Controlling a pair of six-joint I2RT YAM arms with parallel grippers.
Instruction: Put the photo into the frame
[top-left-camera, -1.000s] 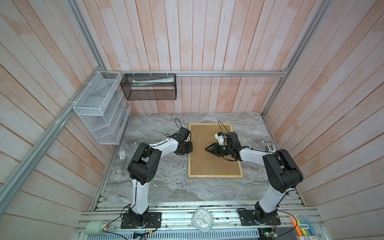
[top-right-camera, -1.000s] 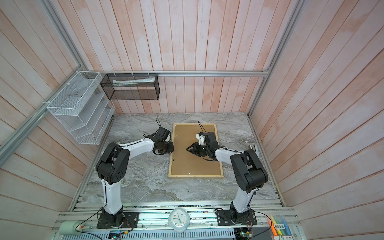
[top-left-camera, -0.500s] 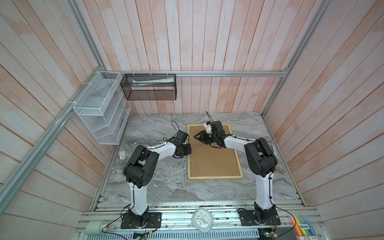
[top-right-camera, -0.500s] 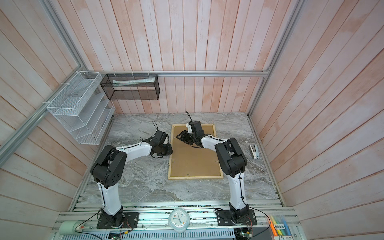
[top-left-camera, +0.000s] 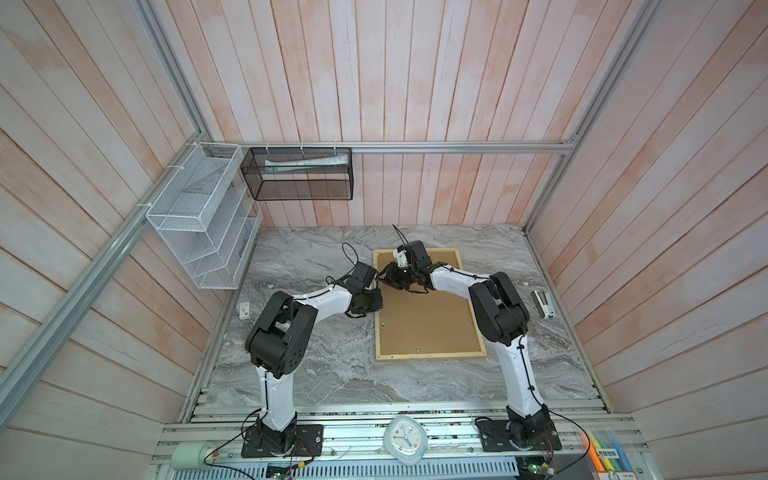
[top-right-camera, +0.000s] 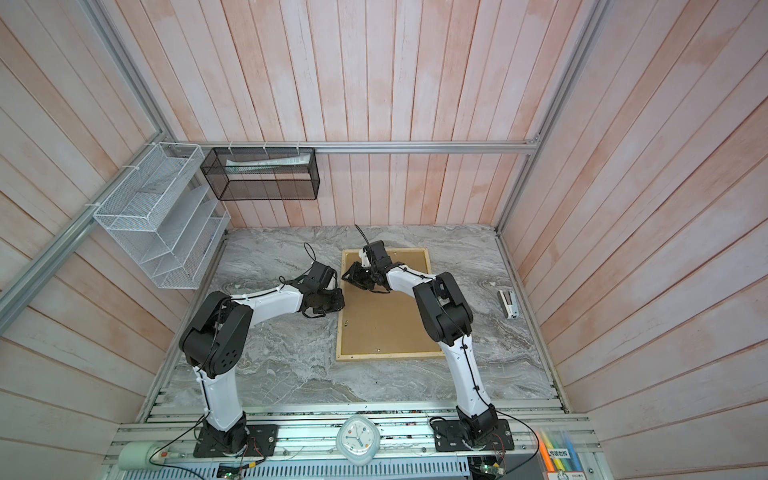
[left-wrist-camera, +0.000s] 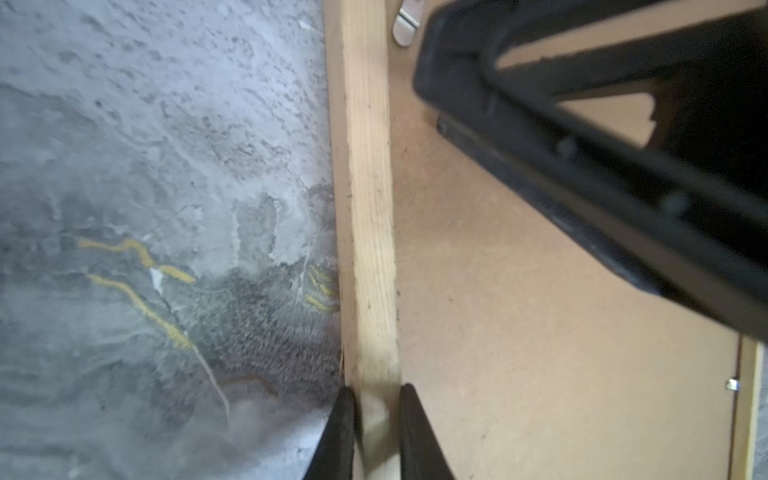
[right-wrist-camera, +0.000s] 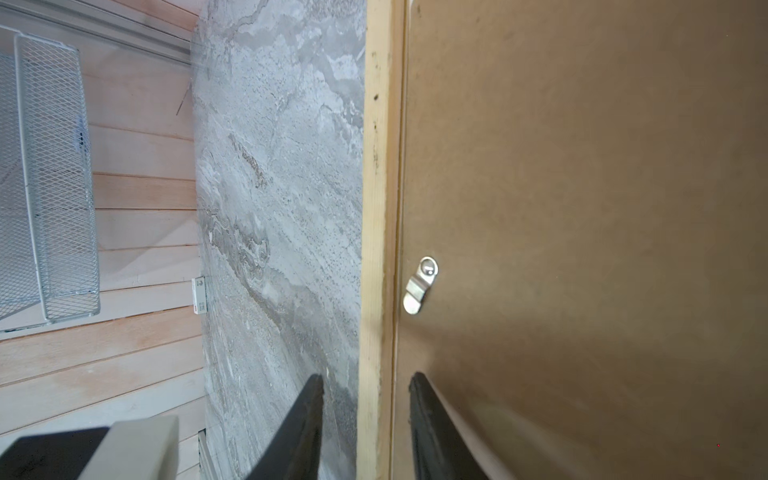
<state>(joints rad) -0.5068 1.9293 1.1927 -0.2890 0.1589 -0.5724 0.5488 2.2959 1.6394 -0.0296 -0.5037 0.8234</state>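
Note:
The frame (top-left-camera: 430, 356) (top-right-camera: 388, 356) of pale wood slats lies flat on the marble table, with a brown backing board (top-left-camera: 428, 320) filling it. The photo is hidden. My left gripper (top-left-camera: 376, 301) (top-right-camera: 341, 303) sits at the frame's left slat; the left wrist view shows it (left-wrist-camera: 376, 392) shut on that slat (left-wrist-camera: 368, 208). My right gripper (top-left-camera: 384, 276) (top-right-camera: 347, 276) hovers just farther along the same slat. In the right wrist view it (right-wrist-camera: 368, 380) stands open, straddling the slat (right-wrist-camera: 376, 208) with gaps on both sides. A metal clip (right-wrist-camera: 420, 284) lies on the board.
A white wire rack (top-left-camera: 199, 216) and a black mesh basket (top-left-camera: 299, 174) hang on the back-left walls. A small stapler-like item (top-left-camera: 543, 304) lies by the right wall, a tag (top-left-camera: 244, 309) by the left edge. A clock (top-left-camera: 405, 438) rests on the front rail.
My right gripper has swung from over the middle of the backing board to the frame's left slat near the far corner. The left gripper has stayed on the left slat.

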